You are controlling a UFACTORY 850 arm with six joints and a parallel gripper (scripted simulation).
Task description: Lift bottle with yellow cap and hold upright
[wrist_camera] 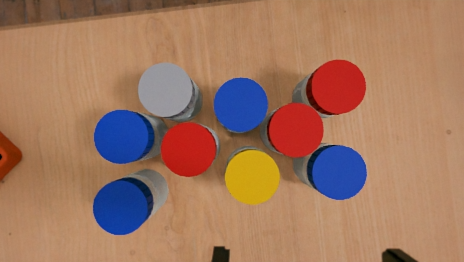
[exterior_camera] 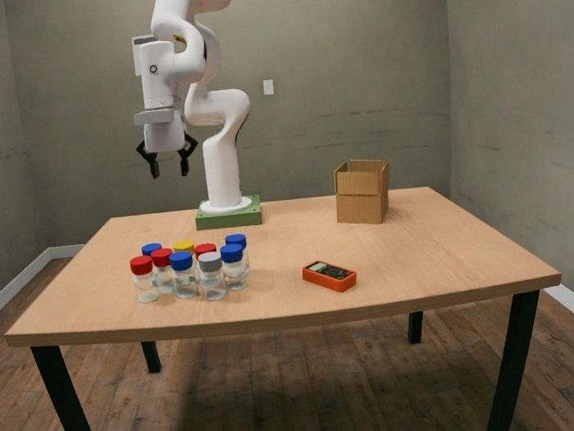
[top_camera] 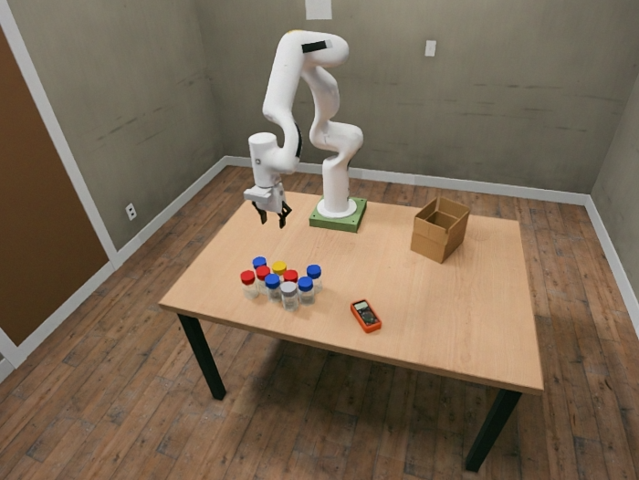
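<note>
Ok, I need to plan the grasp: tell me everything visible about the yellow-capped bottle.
The small clear bottle with the round yellow screw cap stands upright on the wooden table, at the cluster's robot-side edge. A red-capped bottle and a blue-capped bottle crowd it; contact is unclear. The open gripper hangs high above, empty.
</note>
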